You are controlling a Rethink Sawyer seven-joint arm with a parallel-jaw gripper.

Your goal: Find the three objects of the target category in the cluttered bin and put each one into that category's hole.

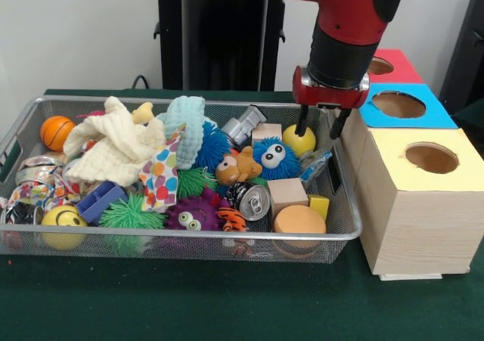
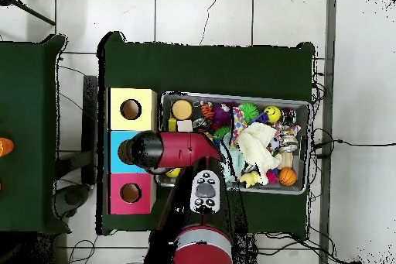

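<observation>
The cluttered bin (image 1: 189,235) is a wide silver wire-mesh tray full of toys; it also shows in the overhead view (image 2: 232,96). My gripper (image 1: 320,123) hangs over the bin's far right corner, between the bin and the blue-topped box (image 1: 398,105). Its two black fingers are apart with nothing between them. A yellow ball (image 1: 299,140) lies just below and left of the fingertips. A yellow-topped box (image 1: 431,158) and a red-topped box (image 1: 389,65) flank the blue one; each has a round hole. In the overhead view the arm hides the gripper.
The bin holds a cream cloth (image 1: 113,148), an orange ball (image 1: 57,131), a blue fuzzy toy with eyes (image 1: 274,157), a purple spiky ball (image 1: 193,214), a drink can (image 1: 255,201), a wooden block (image 1: 287,193) and a tan disc (image 1: 299,221). The boxes stand right against the bin.
</observation>
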